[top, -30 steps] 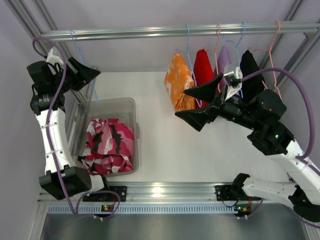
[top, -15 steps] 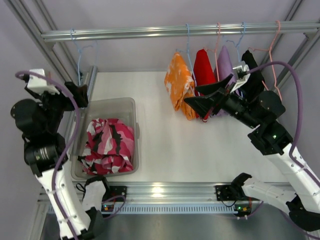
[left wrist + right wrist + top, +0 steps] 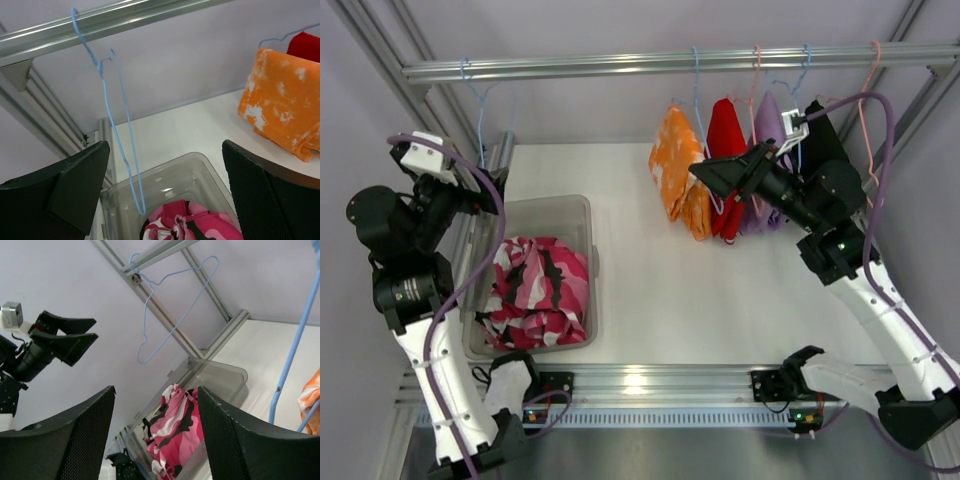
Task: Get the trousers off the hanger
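Right claw [image 3: 708, 181] has moved up beside the orange trousers [image 3: 675, 165] — jaws narrower.

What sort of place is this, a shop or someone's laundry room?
Likely a robotics test bench: a bare aluminium rail hung with small clothes like orange white-blotched trousers; a clear plastic bin sits on a white table.

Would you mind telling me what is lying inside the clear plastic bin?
The pink-white-black camouflage trousers lie crumpled inside the bin, filling the end nearer the arm bases. The far end shows bare floor. Whatever might lie beneath the cloth is covered.
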Tool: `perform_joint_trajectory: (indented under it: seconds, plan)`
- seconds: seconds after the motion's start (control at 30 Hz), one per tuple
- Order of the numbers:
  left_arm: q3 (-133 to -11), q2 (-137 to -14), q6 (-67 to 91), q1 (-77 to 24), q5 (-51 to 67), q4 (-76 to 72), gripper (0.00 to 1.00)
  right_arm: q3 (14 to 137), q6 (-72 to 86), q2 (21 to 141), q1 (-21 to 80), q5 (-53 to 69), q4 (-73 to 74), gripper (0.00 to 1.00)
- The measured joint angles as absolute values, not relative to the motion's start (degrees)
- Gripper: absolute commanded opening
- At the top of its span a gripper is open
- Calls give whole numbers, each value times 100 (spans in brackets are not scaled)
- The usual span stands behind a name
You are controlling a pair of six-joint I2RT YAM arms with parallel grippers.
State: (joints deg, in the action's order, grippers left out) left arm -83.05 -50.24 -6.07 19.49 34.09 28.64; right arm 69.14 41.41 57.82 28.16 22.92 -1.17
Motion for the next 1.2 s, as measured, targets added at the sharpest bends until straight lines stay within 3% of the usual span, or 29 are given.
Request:
perform_joint_trajectory:
  seconds: [0.13, 0.23, 0.33, 0.47, 0.57, 0.87, 1.13, 1.2]
  plan:
    - [-8678, -5441, -357, 1953, 4309, 2790, 99, 7089, 4324, 6051, 2512, 2342, -189, 66]
    - [-8536, -5653, 1146, 1828, 5400, 1881, 98, 7107, 4366, 6051, 2318, 2390, -211, 66]
    - [-7942, -5730, 2268, 810, 5660, 722, 97, 7116, 4324, 5983, 2307, 2469, -207, 67]
    - [-7985, -6361, 2392, -1603, 5227, 738, 97, 7358, 4042, 5889, 2307, 2521, -102, 68]
    - [-8079, -6936, 2602, -2567, 4720, 679, 95, 7590, 3730, 5758, 2307, 2484, -3, 69]
    - [-8237, -8617, 4386, -3339, 3299, -1214, 94, 7629, 3188, 5046, 1778, 2272, 445, 70]
    - [-8868, -9915, 5524, -3632, 2589, -2102, 83, 7627, 3041, 4836, 1509, 2263, 650, 70]
    - [-8949, -10082, 5690, -3632, 2497, -2257, 75, 7618, 3011, 4803, 1494, 2261, 672, 70]
